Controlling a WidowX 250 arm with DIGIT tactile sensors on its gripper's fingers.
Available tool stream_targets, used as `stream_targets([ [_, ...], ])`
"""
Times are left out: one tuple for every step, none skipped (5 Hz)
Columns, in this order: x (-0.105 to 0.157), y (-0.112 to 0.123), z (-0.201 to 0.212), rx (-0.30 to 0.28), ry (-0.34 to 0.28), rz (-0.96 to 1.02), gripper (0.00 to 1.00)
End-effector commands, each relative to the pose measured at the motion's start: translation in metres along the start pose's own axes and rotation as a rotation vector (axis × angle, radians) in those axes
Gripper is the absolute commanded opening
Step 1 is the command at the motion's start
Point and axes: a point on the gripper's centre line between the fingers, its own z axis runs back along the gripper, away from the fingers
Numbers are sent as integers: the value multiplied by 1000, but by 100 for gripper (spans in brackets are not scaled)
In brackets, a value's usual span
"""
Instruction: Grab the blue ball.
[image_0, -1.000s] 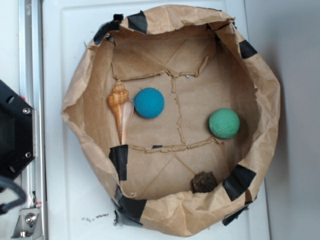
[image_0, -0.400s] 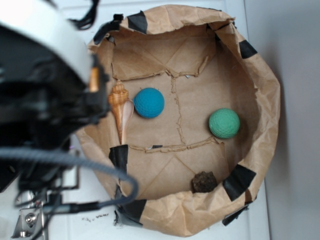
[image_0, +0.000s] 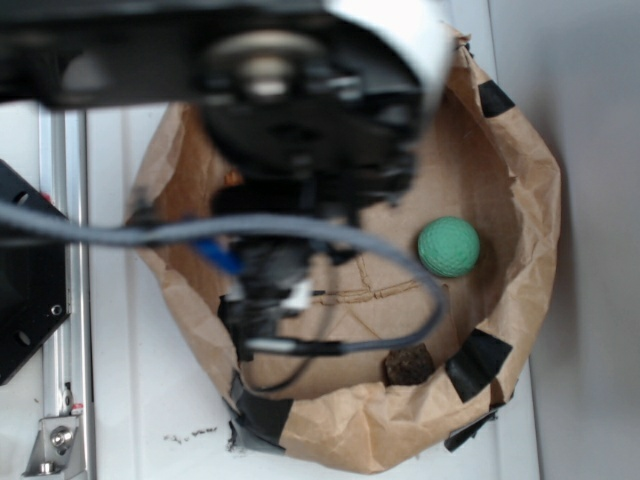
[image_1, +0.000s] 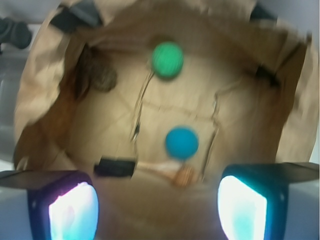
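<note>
Holding blue ball (image_1: 181, 142), green ball (image_1: 167, 59), shell (image_1: 172, 172), paper bag (image_1: 45, 90), pincer (image_1: 159, 207) spread open above.

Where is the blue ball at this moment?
In the wrist view the blue ball lies on the floor of the paper bowl, just above the seashell and below the green ball; the arm hides it in the exterior view.

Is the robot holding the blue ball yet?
No, the blue ball lies on the paper, apart from the open fingers.
</note>
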Motion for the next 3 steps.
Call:
stream_targets([
  [24, 18, -25, 68, -98, -57, 100],
  [19, 18, -51, 89, -94, -62, 100],
  [13, 16, -67, 100, -63, -83, 100],
])
